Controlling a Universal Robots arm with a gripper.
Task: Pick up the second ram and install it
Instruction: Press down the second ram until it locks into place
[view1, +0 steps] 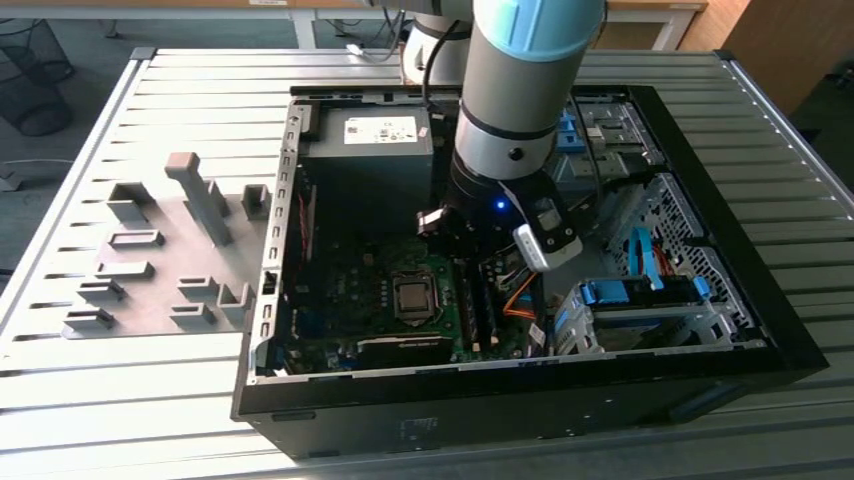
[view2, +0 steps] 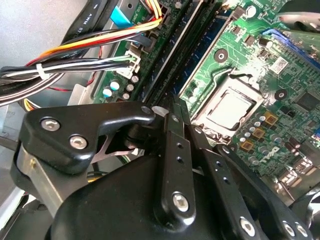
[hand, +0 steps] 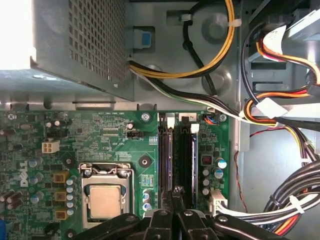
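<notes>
The gripper (hand: 176, 196) hangs low over the memory slots (hand: 177, 155) of the motherboard (hand: 105, 145), its two black fingers (view2: 176, 131) drawn together so that the tips meet, or nearly so, right above the slots; whether they pinch anything between them cannot be told. In the second wrist view the same fingertips taper to a point just over the dark slot rails (view2: 172, 60), and the linkage arms (view2: 90, 125) of the gripper spread out behind them. A dark stick already sits in the slots in the first wrist view; the second ram cannot be picked out with certainty there, and the pictures do not settle whether it is seated. In the exterior view the arm (view1: 521, 90) comes down almost upright into the open computer case (view1: 694, 380), its wrist (view1: 501, 205) bent over the middle of the board, beside the processor socket (view1: 415, 297). Bundled cables (hand: 280, 195) run along the side of the slots away from the socket. The power supply (view1: 367, 150) lies at the far end of the case, and grey holder blocks (view1: 167, 270) stand on the slatted table (view1: 80, 400) at the exterior view's left.
</notes>
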